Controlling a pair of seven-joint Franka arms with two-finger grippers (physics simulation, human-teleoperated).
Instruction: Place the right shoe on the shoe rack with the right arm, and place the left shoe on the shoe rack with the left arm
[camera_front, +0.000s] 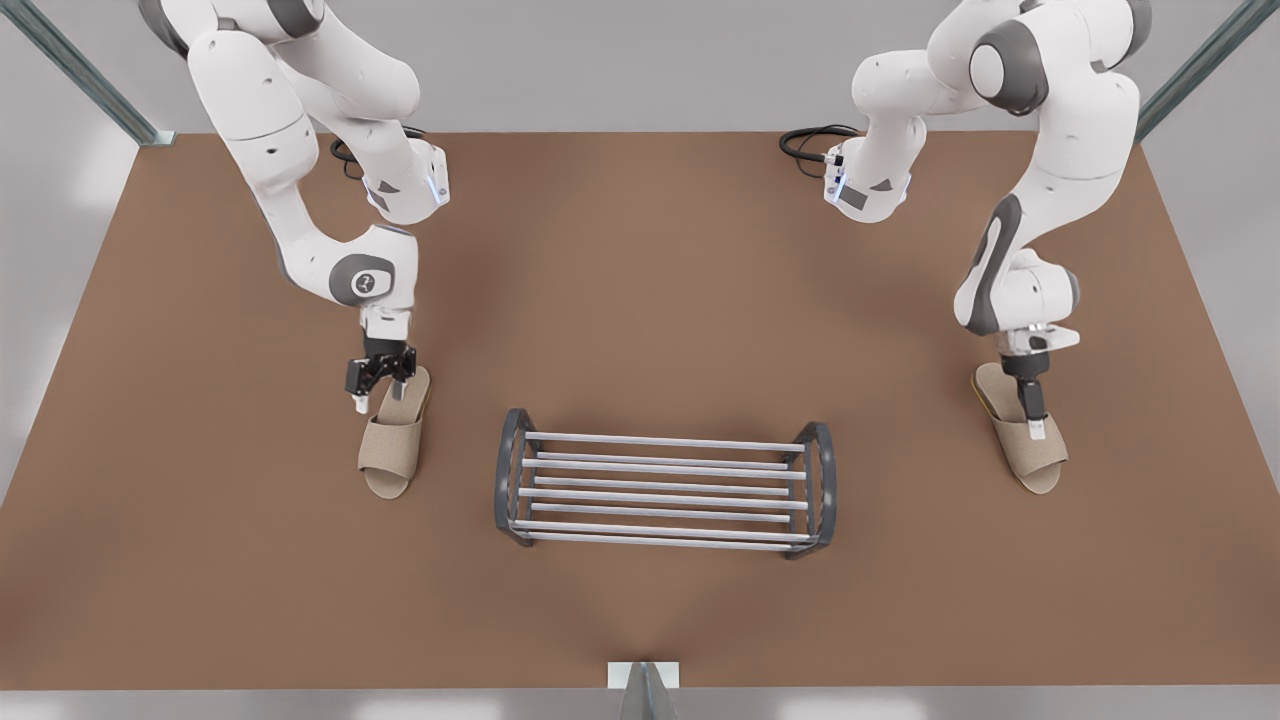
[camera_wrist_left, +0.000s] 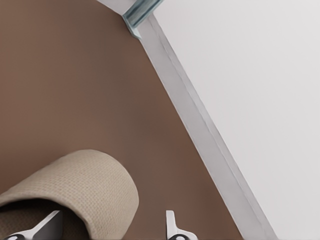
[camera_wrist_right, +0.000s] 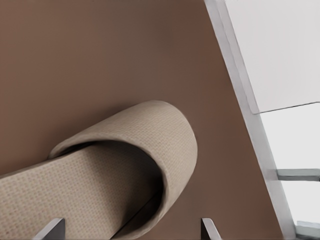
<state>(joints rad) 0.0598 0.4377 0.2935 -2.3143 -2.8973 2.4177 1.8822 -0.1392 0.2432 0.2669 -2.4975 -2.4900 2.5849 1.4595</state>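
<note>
The right gripper (camera_front: 379, 400), on the arm at the front view's left, hangs low by the toe cover of the right shoe (camera_front: 393, 450), a beige open-backed slipper lying flat on the brown table (camera_front: 640, 300) with its toe toward the camera. Its fingers stand spread apart and grip nothing. One fingertip is above the insole and the other is off the slipper's side, on the front view's left. In the right wrist view the right gripper (camera_wrist_right: 131, 232) straddles one side of the right shoe (camera_wrist_right: 150, 145), with the woven toe cover lying beyond the fingertips. The left gripper (camera_front: 1037, 430), on the arm at the front view's right, is down at the left shoe (camera_front: 1030, 455), at the mouth of its toe cover. The left wrist view shows the left gripper (camera_wrist_left: 107, 230) parted. One finger is inside the opening of the left shoe (camera_wrist_left: 85, 185) and the other is outside, over bare table. Whether either finger touches the fabric is hard to tell, since the front view shows this gripper edge-on. The shoe rack (camera_front: 660, 441) stands between the two slippers and nearer the camera, well apart from both. Its dark arched end frames carry silver bars with nothing resting on them.
</note>
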